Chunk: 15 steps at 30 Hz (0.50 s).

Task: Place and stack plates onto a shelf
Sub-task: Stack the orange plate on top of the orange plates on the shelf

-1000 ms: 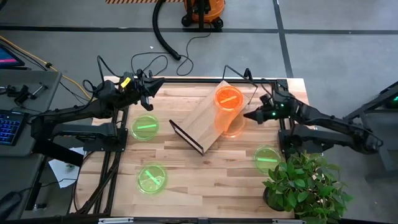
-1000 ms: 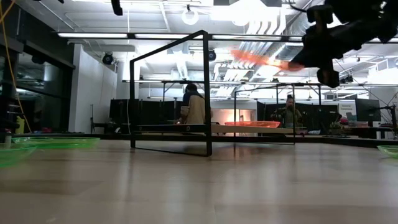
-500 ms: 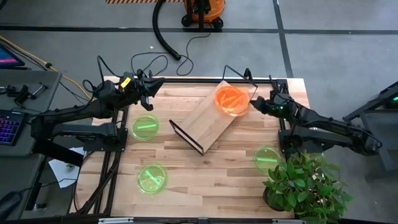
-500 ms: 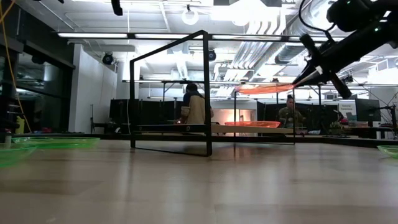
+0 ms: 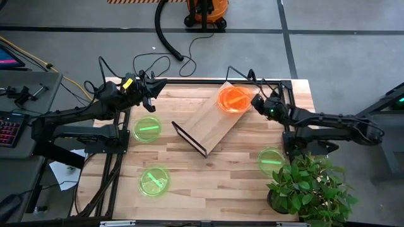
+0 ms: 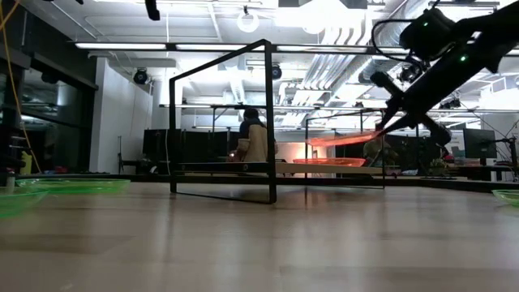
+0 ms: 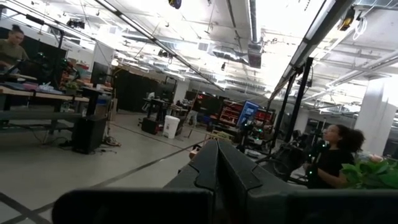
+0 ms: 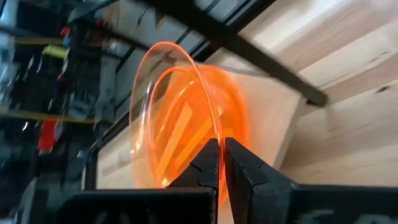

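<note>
My right gripper (image 5: 255, 101) is shut on an orange plate (image 5: 233, 99) over the far-right end of the light-wood shelf (image 5: 208, 124). In the low view this plate (image 6: 345, 138) hangs tilted just above another orange plate (image 6: 328, 162) resting on the shelf board. Whether more orange plates lie under it, I cannot tell. Three green plates (image 5: 147, 129), (image 5: 154, 180), (image 5: 270, 157) lie flat on the tabletop. My left gripper (image 5: 155, 87) is shut, holds nothing and waits above the table's far-left corner. My right gripper pinches the orange plate's rim (image 8: 214, 138) between its two fingers, on the side nearest the table's right edge. The fingers (image 6: 395, 118) slant down from the right. The plate is lifted clear and tilted, with its free edge slightly lower.
The shelf's black wire frame (image 5: 189, 140) stands on the table at an angle, its uprights (image 6: 270, 122) rising around the board. A potted plant (image 5: 309, 186) sits at the near-right corner. People stand in the room beyond the table (image 6: 253, 139).
My right gripper has come down and moved toward the table's far edge, over the shelf's far-right end, staying shut. The orange plate has dropped from well above the shelf to just above the orange plate lying on it.
</note>
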{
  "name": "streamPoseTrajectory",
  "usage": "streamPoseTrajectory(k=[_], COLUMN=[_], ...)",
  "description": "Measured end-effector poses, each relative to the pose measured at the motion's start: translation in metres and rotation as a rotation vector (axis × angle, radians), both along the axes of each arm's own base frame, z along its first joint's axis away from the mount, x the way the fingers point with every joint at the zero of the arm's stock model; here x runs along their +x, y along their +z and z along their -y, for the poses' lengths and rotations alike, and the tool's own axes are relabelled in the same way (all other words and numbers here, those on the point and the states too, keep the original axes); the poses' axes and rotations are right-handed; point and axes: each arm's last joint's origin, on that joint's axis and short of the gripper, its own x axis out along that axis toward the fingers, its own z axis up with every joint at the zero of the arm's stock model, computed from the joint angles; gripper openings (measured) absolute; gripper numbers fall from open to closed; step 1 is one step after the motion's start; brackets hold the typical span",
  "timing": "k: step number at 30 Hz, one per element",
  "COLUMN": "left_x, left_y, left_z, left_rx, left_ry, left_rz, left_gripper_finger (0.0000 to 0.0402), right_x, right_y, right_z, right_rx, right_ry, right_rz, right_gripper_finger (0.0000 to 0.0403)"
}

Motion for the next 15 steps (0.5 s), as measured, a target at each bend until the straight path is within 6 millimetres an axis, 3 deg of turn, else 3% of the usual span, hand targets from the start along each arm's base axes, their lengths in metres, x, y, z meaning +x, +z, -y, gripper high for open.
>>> streamPoseTrajectory(k=[15], left_x=[0.000], left_y=[0.000], left_z=[0.000], left_rx=[-0.001], left_ry=[0.004], left_rz=[0.000], left_gripper_finger=[0.0000], right_x=[0.023], right_y=[-0.018], right_z=[0.007], right_rx=[0.008], right_ry=[-0.035], right_rz=[0.015], right_gripper_finger=[0.0002])
